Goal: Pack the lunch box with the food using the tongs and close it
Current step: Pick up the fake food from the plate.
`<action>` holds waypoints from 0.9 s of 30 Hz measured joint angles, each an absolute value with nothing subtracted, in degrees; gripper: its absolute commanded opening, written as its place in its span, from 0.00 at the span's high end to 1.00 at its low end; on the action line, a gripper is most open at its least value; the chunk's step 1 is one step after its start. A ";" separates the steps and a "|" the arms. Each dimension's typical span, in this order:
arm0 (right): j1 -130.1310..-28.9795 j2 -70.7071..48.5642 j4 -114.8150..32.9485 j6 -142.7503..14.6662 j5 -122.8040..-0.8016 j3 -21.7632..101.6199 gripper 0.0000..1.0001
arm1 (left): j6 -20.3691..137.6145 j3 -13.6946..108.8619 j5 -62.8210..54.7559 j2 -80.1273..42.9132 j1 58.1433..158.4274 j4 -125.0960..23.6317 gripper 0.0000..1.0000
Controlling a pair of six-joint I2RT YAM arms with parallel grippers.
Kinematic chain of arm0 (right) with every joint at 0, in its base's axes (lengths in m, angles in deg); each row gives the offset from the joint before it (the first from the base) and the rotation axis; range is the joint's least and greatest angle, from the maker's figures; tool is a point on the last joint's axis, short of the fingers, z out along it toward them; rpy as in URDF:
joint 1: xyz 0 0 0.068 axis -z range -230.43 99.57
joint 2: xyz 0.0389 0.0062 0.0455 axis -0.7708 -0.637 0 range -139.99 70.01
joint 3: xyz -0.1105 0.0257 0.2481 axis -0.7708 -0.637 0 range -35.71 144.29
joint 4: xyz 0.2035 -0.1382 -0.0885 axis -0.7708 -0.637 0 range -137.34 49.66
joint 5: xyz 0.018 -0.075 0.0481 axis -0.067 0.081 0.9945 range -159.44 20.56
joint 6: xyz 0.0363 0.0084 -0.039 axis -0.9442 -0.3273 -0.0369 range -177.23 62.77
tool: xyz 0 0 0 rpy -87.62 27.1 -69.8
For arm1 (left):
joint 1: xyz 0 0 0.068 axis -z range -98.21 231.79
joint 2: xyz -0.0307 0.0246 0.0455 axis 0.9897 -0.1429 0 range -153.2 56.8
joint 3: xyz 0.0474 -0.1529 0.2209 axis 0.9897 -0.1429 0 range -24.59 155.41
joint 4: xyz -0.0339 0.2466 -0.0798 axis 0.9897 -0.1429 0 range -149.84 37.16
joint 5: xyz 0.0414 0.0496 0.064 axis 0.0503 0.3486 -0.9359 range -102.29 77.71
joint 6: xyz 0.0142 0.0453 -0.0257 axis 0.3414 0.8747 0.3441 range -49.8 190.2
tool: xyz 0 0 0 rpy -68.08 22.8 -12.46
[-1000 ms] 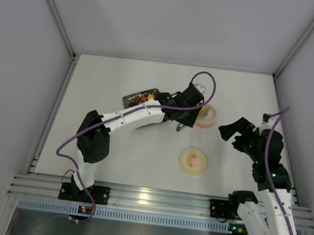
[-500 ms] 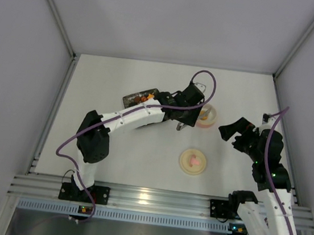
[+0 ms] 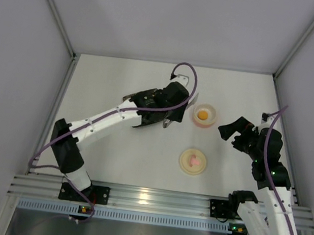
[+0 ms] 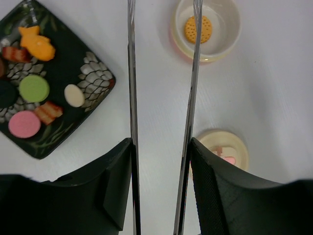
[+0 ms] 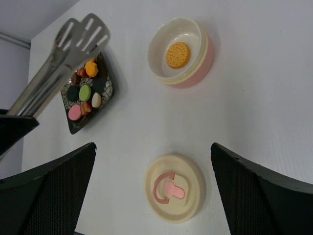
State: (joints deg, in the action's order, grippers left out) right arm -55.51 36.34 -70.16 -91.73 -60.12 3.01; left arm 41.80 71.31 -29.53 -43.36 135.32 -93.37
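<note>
My left gripper (image 4: 160, 143) is shut on the tongs (image 4: 131, 73), one finger pressing each silvery arm. The arms stand apart with nothing between them. In the top view this gripper (image 3: 172, 111) hangs left of the lunch box (image 3: 204, 123), a pink-sided bowl (image 4: 230, 36) holding one orange piece of food (image 4: 197, 29). More food lies on the dark plate (image 4: 61, 58): an orange fish (image 4: 38, 43), a green disc (image 4: 34, 88), a pink disc (image 4: 24, 124) and a cream oval (image 4: 74, 95). The cream lid (image 5: 173, 188) rests flat on the table, left of my open right gripper (image 5: 152, 145).
The floral plate (image 3: 132, 98) sits partly under the left arm. The right gripper (image 3: 233, 130) hovers right of the bowl. Grey walls close in the white table on three sides, and an aluminium rail runs along its near edge.
The left gripper has drawn back to the left from over the bowl. The bowl now shows, with an orange piece in it. The tongs' arms stand wider. The right arm is still.
</note>
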 measured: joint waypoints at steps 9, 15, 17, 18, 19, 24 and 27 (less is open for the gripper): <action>-55.51 34.94 -69.53 -91.84 -58.53 2.95 0.01 | 36.62 52.19 -35.71 -24.50 128.77 -95.47 0.46; -55.51 33.91 -69.11 -91.88 -57.83 2.90 0.00 | 35.09 42.94 -35.67 -22.20 123.98 -97.02 0.45; -55.51 33.72 -69.09 -91.93 -57.61 2.90 0.01 | 34.96 41.50 -35.34 -22.16 123.00 -97.02 0.45; -55.51 33.69 -69.07 -91.93 -57.56 2.86 0.00 | 34.96 41.04 -35.10 -22.16 122.58 -96.98 0.45; -55.51 33.67 -69.07 -91.93 -57.52 2.84 0.01 | 34.94 40.65 -34.97 -22.16 122.30 -96.82 0.45; -55.51 33.61 -68.96 -91.93 -57.43 2.49 0.01 | 34.94 38.99 -33.64 -22.16 121.86 -96.06 0.45; -55.51 33.63 -68.87 -91.93 -57.37 2.45 0.00 | 34.98 38.18 -32.81 -22.18 121.47 -95.56 0.46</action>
State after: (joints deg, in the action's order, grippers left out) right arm -55.51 33.63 -68.87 -91.93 -57.37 2.45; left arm 34.98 38.18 -32.81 -22.18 121.47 -95.56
